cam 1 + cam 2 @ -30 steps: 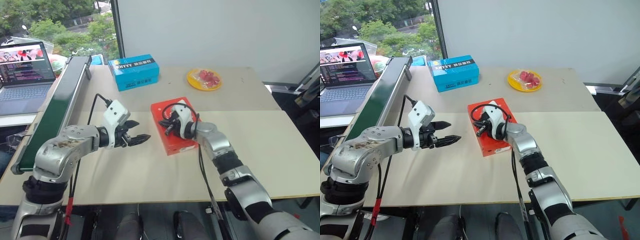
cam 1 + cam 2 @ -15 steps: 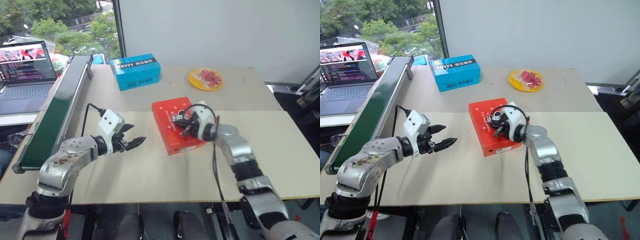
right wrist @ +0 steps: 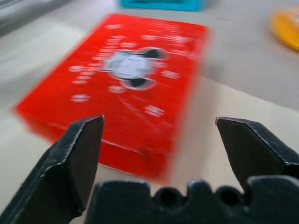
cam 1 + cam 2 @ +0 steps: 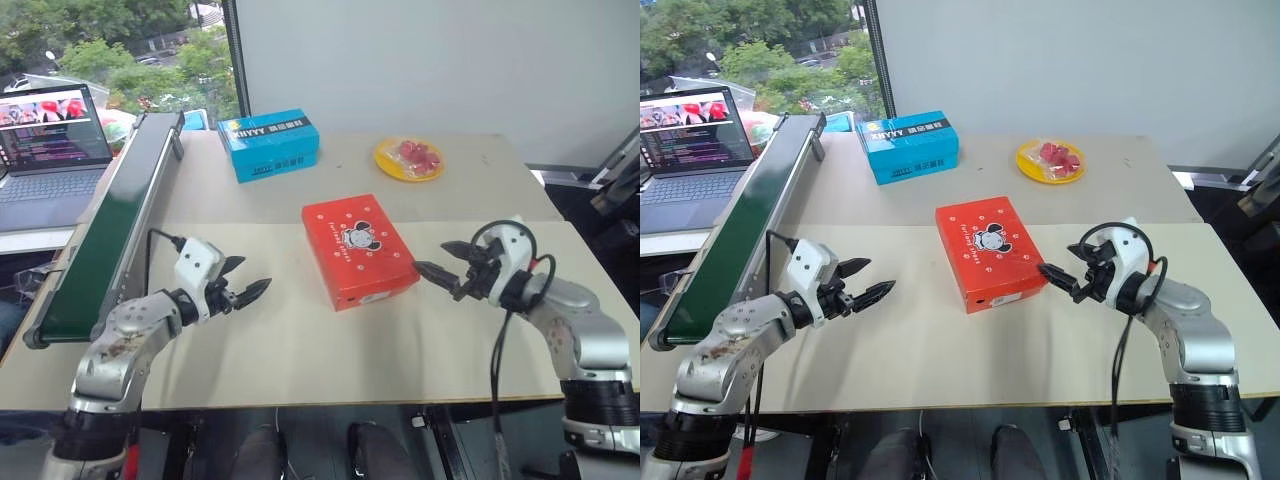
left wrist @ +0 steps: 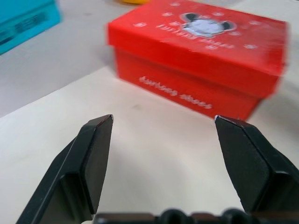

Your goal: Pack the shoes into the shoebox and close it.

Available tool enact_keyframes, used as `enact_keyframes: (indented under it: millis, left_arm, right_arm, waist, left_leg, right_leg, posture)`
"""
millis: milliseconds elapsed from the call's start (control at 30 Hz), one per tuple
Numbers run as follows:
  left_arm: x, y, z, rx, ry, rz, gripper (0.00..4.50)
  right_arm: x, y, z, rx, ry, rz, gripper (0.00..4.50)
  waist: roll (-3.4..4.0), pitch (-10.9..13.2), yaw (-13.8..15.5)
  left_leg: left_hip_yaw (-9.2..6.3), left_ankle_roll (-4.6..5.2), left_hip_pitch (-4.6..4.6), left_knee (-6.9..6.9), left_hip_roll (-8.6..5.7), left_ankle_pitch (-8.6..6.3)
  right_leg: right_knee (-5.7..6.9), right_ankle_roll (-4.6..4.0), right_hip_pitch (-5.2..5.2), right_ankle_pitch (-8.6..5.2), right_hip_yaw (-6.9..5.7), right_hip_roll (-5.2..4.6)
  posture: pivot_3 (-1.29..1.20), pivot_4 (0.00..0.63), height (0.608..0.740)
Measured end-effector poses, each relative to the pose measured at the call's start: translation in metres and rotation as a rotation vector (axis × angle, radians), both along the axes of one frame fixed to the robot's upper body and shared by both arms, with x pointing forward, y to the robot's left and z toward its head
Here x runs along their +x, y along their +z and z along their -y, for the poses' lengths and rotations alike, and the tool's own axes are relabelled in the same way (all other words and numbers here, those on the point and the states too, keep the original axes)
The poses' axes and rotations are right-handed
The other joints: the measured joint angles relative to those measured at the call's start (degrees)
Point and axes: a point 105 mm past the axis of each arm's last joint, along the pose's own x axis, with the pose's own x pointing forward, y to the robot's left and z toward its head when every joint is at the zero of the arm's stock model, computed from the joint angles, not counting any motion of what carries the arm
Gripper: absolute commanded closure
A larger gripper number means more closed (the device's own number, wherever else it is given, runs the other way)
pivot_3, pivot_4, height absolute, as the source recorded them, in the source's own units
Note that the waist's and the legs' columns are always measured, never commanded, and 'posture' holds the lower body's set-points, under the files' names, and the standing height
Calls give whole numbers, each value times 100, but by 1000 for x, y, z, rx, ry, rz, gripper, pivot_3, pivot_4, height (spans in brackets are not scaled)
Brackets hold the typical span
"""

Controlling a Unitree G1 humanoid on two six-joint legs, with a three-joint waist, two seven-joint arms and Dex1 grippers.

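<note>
So the shoebox [image 4: 358,250] is sitting shut in the middle of the tabletop [image 4: 300,350], lid flat with the cartoon face up — no shoes lying around anywhere, so I'm guessing they're inside.

What just changed: a second ago the right claw [image 4: 447,274] was pinched shut and resting on top of the lid, like it was pressing it down. Now it's swung off to the right side of the box, clear of it, with its fingers spread wide and nothing in them. The left claw [image 4: 245,293] has dropped lower and pulled a bit further away from the box on the other side. It's parted too, same as before, and empty.

Both arms are now well apart from the box with the tips just pointing at it from either side. To me that reads like the job's basically done — lid closed, both arms backing off.

Other stuff on the tabletop hasn't budged: the blue box [image 4: 269,143] and the yellow plate [image 4: 409,158] at the back.
</note>
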Motion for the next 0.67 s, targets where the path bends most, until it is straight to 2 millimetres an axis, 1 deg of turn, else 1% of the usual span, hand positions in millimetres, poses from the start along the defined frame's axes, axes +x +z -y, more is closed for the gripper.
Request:
enact_keyframes:
  millis: [33,100,167,233,300,333,400,533,667]
  left_arm:
    - [-2,-8,-3,-17,32,-5,796]
    - [-5,-25,-10,-36,98,-18,796]
    - [-5,-37,-19,-69,175,-11,796]
    - [-3,-51,-30,-75,261,16,796]
    - [-4,-71,-40,-71,352,12,796]
    - [-4,-75,-41,-76,371,10,796]
    - [-4,-78,-41,-87,397,30,796]
    - [-3,-75,-38,-114,429,83,796]
    - [-2,-76,-34,-136,457,89,796]
  right_arm:
    - [-1,-7,4,-3,-47,3,40]
    - [0,-14,13,44,-148,18,40]
    - [-1,-21,20,94,-235,29,40]
    - [-4,-33,18,130,-295,44,40]
    - [-10,-57,10,124,-338,28,40]
    - [-12,-65,8,122,-351,15,40]
    - [-12,-74,8,110,-397,20,40]
    - [-13,-82,2,95,-457,61,40]
    - [-14,-93,-3,93,-488,50,40]
  waist:
    - [1,-1,-3]
    - [1,-1,-1]
    - [3,-2,5]
    - [0,-12,8]
    - [0,-12,5]
    - [0,-12,6]
    - [1,-12,7]
    - [1,-13,0]
    - [1,-13,-1]
  left_leg:
    - [0,0,1,-2,1,0]
    - [-1,0,0,-2,0,0]
    - [0,0,0,-1,0,0]
    - [2,0,17,-4,0,0]
    - [2,1,18,-5,0,-1]
    - [1,2,17,-3,-1,-1]
    - [-2,4,19,-2,-1,-2]
    - [-6,6,27,-5,2,-3]
    - [-8,6,29,-5,4,-3]
  right_leg:
    - [-1,0,-1,0,1,0]
    - [0,0,-1,0,2,0]
    - [-1,0,0,1,0,-1]
    - [-5,-1,17,0,-4,0]
    - [-5,-1,17,0,-3,-5]
    - [-5,-1,17,0,-3,-7]
    - [-3,1,17,1,-1,-15]
    - [-5,1,22,1,-2,-10]
    - [-4,1,24,1,0,-11]
  posture:
    - [0,150,740]
    - [0,150,740]
    - [0,150,740]
    - [0,150,740]
    - [0,150,740]
    - [0,150,740]
    - [0,150,740]
    - [0,150,740]
    - [0,150,740]
